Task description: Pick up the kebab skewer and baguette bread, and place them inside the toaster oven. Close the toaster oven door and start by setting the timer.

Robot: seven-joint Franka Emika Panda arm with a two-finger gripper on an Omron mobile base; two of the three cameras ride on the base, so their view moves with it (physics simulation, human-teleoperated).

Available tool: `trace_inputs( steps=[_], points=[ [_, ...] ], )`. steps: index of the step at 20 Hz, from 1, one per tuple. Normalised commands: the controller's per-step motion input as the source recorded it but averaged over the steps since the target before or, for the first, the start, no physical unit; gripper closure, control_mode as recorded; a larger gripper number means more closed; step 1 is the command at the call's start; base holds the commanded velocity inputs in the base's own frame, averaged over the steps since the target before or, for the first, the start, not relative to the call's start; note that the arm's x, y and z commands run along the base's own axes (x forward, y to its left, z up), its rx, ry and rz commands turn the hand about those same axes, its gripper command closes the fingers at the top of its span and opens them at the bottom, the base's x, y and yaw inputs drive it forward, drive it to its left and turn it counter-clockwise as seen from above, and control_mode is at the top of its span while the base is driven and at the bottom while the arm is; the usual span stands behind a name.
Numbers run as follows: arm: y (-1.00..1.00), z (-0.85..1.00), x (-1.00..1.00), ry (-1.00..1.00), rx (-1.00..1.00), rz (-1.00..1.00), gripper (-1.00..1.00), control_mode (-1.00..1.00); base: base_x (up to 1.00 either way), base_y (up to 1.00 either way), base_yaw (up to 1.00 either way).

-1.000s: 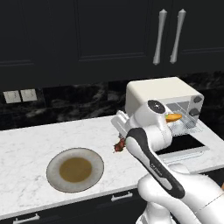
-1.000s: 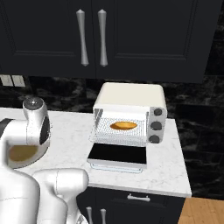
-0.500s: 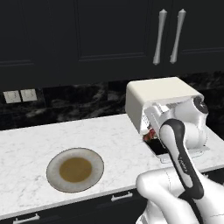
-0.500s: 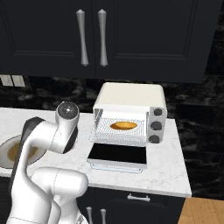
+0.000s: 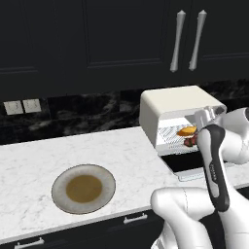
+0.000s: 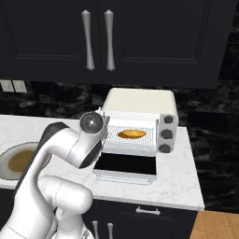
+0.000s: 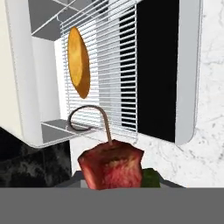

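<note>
The kebab skewer (image 7: 113, 166), light, stiff and best gripped by its chunks, is held clamped in the tool at bottom centre, before the open toaster oven (image 7: 26, 87) with the baguette bread (image 7: 78, 62) racked.

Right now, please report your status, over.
Gripper shut on kebab skewer, at the open toaster oven. Baguette bread already on the rack. Toaster oven door down, path clear.
</note>
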Motion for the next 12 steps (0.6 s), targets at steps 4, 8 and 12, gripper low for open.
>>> trace_inputs(
  steps=[4, 8, 12],
  points=[
    [-0.78, 0.03, 0.19, 0.0, 0.0, -0.33, 1.0, -1.0, 0.0, 0.0, 0.0],
    [-0.53, -0.02, 0.51, 0.0, 0.0, -0.04, 1.0, -1.0, 0.0, 0.0, 0.0],
    [-0.55, -0.17, 0.28, -0.07, 0.01, 0.31, 1.0, -1.0, 0.0, 0.0, 0.0]
  ],
)
